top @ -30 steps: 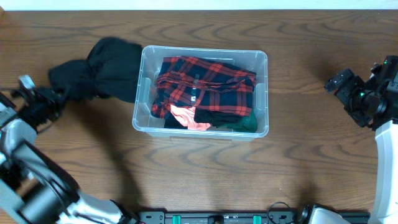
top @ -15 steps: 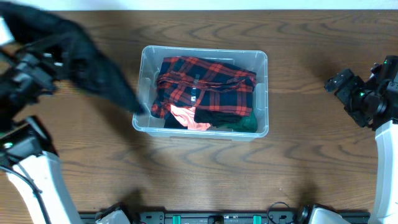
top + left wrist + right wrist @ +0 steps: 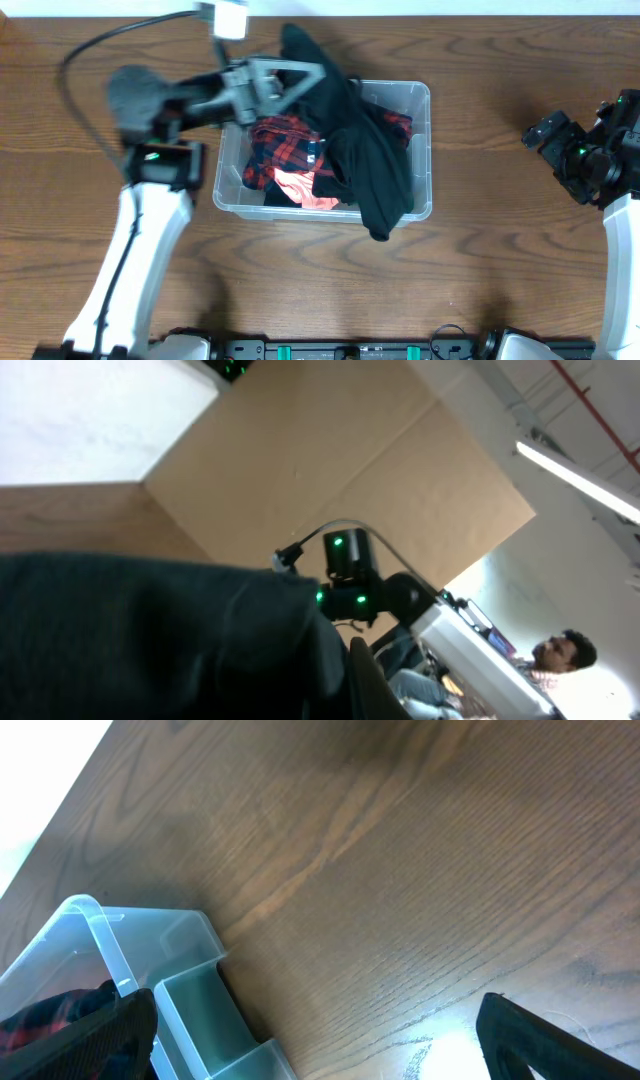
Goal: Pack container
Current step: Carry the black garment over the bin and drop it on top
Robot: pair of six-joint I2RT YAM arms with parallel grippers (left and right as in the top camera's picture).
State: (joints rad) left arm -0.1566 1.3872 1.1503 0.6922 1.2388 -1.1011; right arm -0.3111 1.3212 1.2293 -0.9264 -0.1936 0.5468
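Note:
The clear plastic container (image 3: 421,96) stands mid-table and holds a red and black plaid shirt (image 3: 285,145), a pink item and a green item. My left gripper (image 3: 288,72) is shut on a black garment (image 3: 370,160), held above the container's back rim. The garment hangs across the container, its end past the front rim. In the left wrist view the black garment (image 3: 150,640) fills the lower frame and hides the jaws. My right gripper (image 3: 548,133) is open and empty at the right, away from the container (image 3: 190,990).
The wooden table (image 3: 500,260) surrounds the container. A black cable (image 3: 100,50) runs from the left arm at the back left. The right arm (image 3: 620,200) stands at the right edge.
My left arm swung the black garment from the far left up and right, over the container. The right arm has not moved.

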